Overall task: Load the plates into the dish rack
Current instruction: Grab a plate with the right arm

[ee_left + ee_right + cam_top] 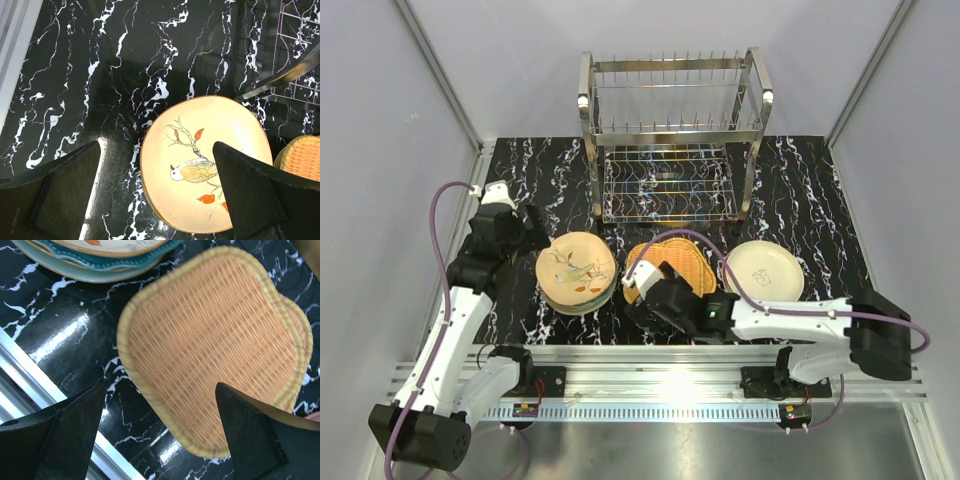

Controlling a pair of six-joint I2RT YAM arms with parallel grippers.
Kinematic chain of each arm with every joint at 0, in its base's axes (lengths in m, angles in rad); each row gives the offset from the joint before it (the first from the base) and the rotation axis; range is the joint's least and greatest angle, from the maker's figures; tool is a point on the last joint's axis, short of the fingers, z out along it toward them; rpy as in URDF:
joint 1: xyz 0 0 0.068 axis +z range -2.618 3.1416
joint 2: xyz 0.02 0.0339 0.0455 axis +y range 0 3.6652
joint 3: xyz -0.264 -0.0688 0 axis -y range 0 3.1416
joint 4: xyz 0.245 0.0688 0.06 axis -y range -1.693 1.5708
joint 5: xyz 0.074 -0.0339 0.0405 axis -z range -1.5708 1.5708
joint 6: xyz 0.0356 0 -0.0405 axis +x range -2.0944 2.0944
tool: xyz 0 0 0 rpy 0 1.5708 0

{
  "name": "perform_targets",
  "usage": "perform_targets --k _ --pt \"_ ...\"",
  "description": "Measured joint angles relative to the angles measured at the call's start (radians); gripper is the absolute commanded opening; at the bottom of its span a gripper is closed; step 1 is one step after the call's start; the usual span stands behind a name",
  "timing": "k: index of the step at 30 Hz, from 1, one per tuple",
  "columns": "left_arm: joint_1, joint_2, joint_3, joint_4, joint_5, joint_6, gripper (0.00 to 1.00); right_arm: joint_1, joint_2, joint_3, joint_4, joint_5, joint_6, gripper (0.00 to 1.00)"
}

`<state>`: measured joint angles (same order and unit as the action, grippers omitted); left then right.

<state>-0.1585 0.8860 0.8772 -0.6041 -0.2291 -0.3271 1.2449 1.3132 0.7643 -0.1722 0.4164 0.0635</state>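
— Since the dish rack (672, 130) at the far side holds no plates yet, where do you stand?
— My right gripper (161, 387) hangs wide and empty over the orange woven plate (210, 350), centre of the surface (800, 190), probably to line up on its near rim.
— And the left?
— My left gripper (156, 150), also wide and empty, hovers just left of the bird plate (200, 165) topping the left stack. A cream plate (763, 270) lies to the right. The stacks sit just near of the rack, within my reach. I can't tell how deep each one is.

Left pincer (156, 144) jaws wide apart, empty, extended forward. Right pincer (160, 384) likewise wide, empty, stretched leftward, low.
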Motion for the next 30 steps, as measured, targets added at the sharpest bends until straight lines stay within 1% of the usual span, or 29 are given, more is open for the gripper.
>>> perform_targets --k 1,6,15,18,21,24,26,27,30 --pt "0.003 0.002 0.0 0.0 0.005 0.0 0.99 0.014 0.045 0.03 0.007 0.02 -0.011 0.97" --pt "0.01 0.003 0.0 0.0 0.016 -0.005 0.99 0.041 0.161 0.106 0.042 0.065 -0.025 0.94" --pt "0.013 -0.015 0.0 0.001 0.027 -0.006 0.99 0.061 0.335 0.188 0.043 0.109 -0.026 0.87" --pt "0.014 -0.015 0.0 0.001 0.036 -0.006 0.99 0.073 0.381 0.224 0.025 0.158 -0.019 0.88" --pt "0.014 -0.017 0.0 0.001 0.04 -0.006 0.99 0.082 0.434 0.274 -0.002 0.229 -0.01 0.84" --pt "0.014 -0.021 0.0 0.001 0.044 -0.006 0.99 0.084 0.467 0.3 -0.015 0.279 0.002 0.82" --pt "0.014 -0.025 0.0 0.001 0.046 -0.006 0.99 0.084 0.48 0.31 -0.032 0.302 0.012 0.78" --pt "0.014 -0.026 0.0 0.001 0.047 -0.006 0.99 0.084 0.488 0.317 -0.041 0.308 0.018 0.7" --pt "0.014 -0.027 0.0 0.001 0.05 -0.006 0.99 0.084 0.511 0.335 -0.066 0.328 0.039 0.59"
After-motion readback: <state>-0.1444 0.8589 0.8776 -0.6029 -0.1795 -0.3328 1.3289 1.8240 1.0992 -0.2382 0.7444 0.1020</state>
